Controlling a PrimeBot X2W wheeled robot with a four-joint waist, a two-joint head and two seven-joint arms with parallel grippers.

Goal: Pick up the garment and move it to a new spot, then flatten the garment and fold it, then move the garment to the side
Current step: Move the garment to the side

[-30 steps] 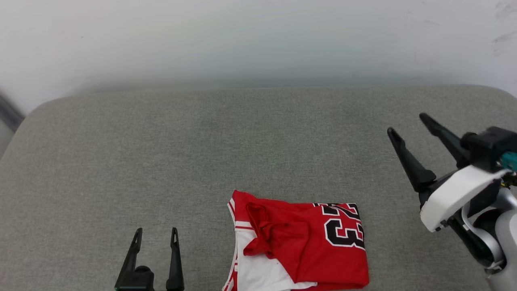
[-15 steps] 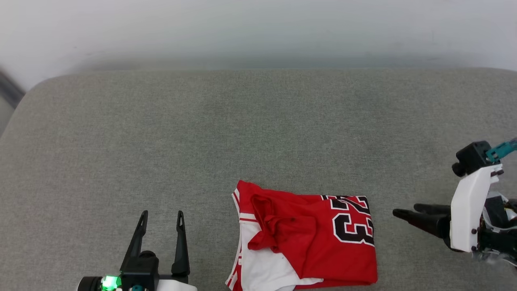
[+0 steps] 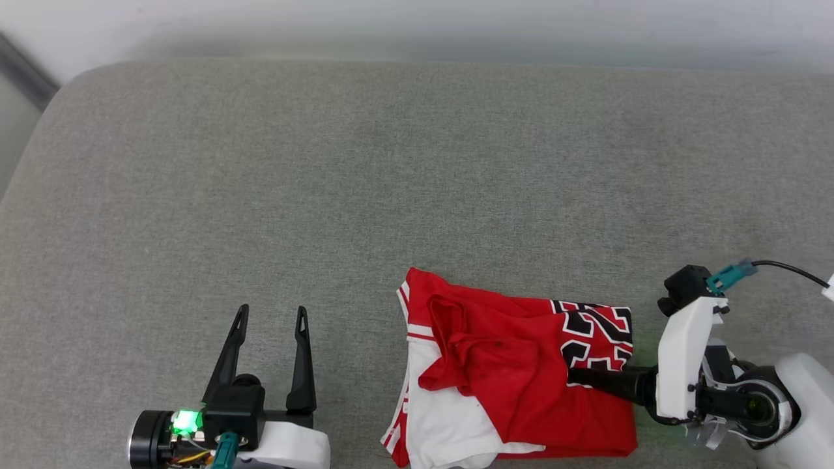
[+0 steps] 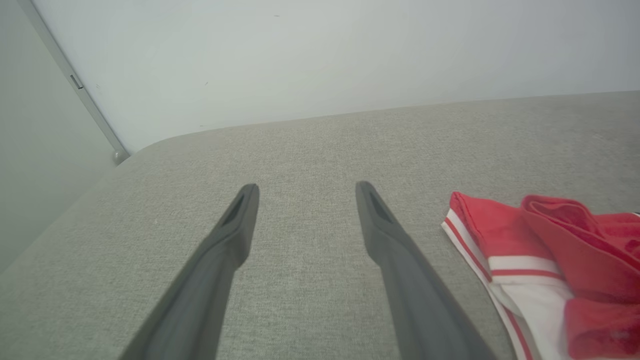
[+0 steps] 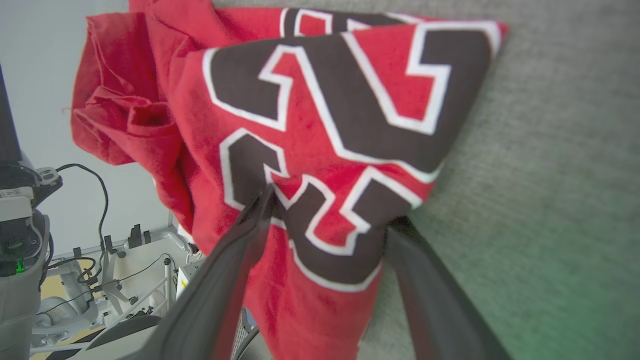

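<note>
The garment, red with a white part and a black number 23, lies folded on the grey cushion at the lower centre right of the head view. My right gripper reaches in from the right, slanting down, with its fingers at the garment's right edge. In the right wrist view the right gripper is open, one finger on top of the printed number on the garment and the other tucked beneath the fabric edge. My left gripper hovers open above bare cushion left of the garment, apart from it, and the left gripper holds nothing.
The grey cushion stretches wide behind and to the left of the garment, ending at a pale wall. Its rounded left corner drops off. The robot's base and cables show past the garment.
The head camera has tilted down. My right gripper swung from raised and pointing up to slanting down, then slid left until its fingers reached the garment's right edge.
</note>
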